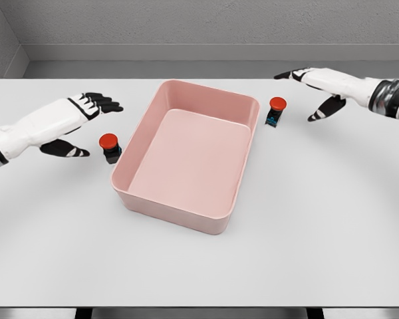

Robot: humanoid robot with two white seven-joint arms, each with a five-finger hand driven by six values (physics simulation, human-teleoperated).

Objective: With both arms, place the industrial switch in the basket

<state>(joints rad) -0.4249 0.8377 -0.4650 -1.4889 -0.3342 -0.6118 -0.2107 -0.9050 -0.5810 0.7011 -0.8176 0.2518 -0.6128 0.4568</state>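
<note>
On the white table (306, 226), two small switches with round red buttons stand upright, one on each side of a pink basket (223, 216). Neither is inside it. The left switch (109, 147) sits just beside the basket's left wall, near its front corner, red cap up over a dark body. The right switch (276, 111) stands just off the basket's right wall, near the far corner, with a bit of blue showing at its base.

Nothing lies in the basket, a shallow rectangular tub with rounded corners, turned at a slight angle to the table's edge.

The left hand (76, 123) hovers just to the left of the left switch, fingers stretched out and thumb spread below them, holding nothing and not touching the switch. The right hand (316, 90) hangs near the right switch, to its right, also wide open, fingers pointing toward the basket, thumb dropped down, clear of the switch.
</note>
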